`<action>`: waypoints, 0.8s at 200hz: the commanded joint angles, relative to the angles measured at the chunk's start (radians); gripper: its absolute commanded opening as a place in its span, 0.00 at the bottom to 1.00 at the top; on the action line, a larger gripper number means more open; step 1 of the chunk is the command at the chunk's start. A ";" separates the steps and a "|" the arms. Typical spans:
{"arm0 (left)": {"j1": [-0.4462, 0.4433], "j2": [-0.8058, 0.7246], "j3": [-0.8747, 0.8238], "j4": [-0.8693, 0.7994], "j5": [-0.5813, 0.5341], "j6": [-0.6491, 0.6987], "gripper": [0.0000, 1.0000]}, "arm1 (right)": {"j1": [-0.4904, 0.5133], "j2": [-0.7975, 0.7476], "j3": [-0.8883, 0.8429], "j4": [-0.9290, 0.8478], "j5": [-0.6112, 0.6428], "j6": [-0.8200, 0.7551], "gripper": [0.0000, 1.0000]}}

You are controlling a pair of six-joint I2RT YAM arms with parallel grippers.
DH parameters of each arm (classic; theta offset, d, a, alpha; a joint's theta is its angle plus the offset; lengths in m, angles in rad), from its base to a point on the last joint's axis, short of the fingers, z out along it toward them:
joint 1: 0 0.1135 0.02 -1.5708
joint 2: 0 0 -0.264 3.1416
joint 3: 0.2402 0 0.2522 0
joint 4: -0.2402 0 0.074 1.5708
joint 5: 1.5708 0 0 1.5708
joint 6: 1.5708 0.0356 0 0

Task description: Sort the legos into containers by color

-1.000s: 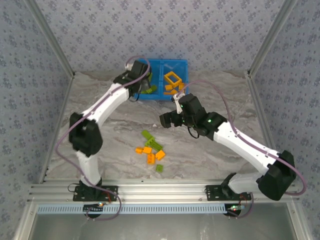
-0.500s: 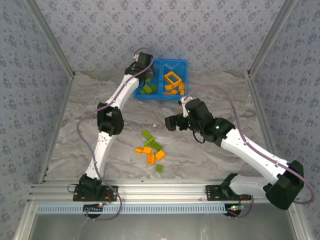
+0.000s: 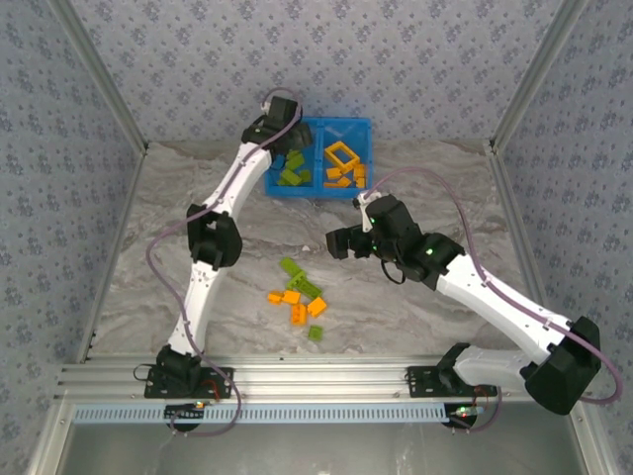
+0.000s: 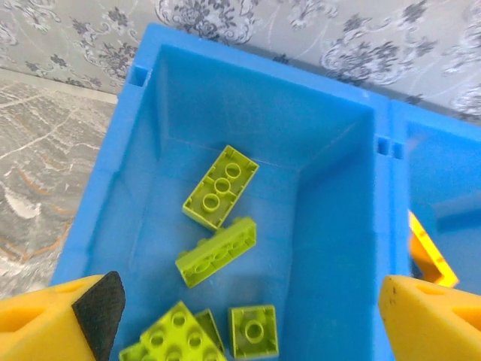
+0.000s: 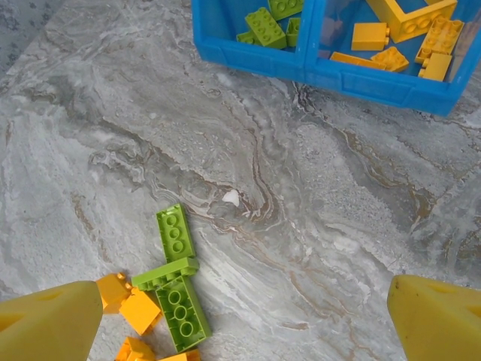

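left claw (image 4: 248, 312): jaws just spread wide above the bin's left compartment (image 4: 331, 173), nothing held | lime legos (image 4: 220, 186) lie on its floor, so a drop looks finished | right claw (image 5: 244, 320): fully open, empty, over counter (image 5: 316, 226) | loose legos (image 5: 176, 301) on counter unsorted; orange ones (image 5: 370, 35) in right compartment (image 5: 376, 79) | judged next: another pick

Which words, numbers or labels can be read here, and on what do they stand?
None can be read. The bin, the green bricks and the orange bricks carry no legible text; any marks on them are too small to tell. The wallpaper has only a flower pattern.
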State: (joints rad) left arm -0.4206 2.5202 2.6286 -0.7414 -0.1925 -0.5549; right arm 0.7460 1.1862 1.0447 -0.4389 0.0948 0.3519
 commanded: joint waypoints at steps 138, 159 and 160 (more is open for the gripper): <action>-0.001 -1.291 -1.494 0.121 0.077 0.141 0.99 | 0.156 0.652 0.223 -0.115 -0.170 -0.279 0.86; -0.001 -1.327 -1.566 0.104 0.080 0.126 0.99 | 0.159 0.711 0.261 -0.130 -0.189 -0.287 0.81; -0.001 -1.329 -1.570 0.104 0.080 0.126 0.99 | 0.160 0.713 0.261 -0.129 -0.190 -0.288 0.81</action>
State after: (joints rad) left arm -0.4210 1.2530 1.1049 -0.6312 -0.1165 -0.4416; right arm 0.9047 1.8553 1.2465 -0.5228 -0.0448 0.1024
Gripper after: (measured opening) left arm 0.993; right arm 0.827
